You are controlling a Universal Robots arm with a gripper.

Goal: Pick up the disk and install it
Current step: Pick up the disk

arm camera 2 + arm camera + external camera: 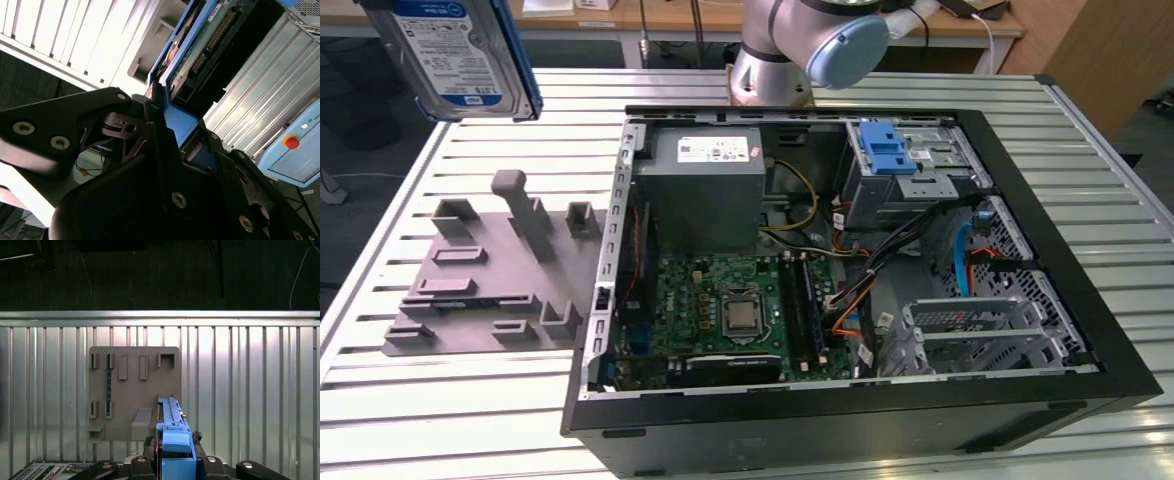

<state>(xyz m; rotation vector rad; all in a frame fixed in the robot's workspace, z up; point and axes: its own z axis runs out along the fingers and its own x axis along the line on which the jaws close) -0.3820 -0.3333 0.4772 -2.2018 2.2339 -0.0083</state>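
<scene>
On the table (pixel 400 400): open computer case (pixel 1067 250) toward the exterior view's right, fixture plate (pixel 467 290) just beside it on the exterior view's left. Behind the case, the robot arm's base (pixel 767 75). Inside the case: power supply (pixel 707 190) at the back, drive cage (pixel 907 185) to the exterior view's right of it, motherboard (pixel 720 300) in front of the power supply. High above the fixture plate, well clear of it: the disk (pixel 464 55), clamped between the fingers (pixel 156 125) of the gripper (pixel 175 460).
</scene>
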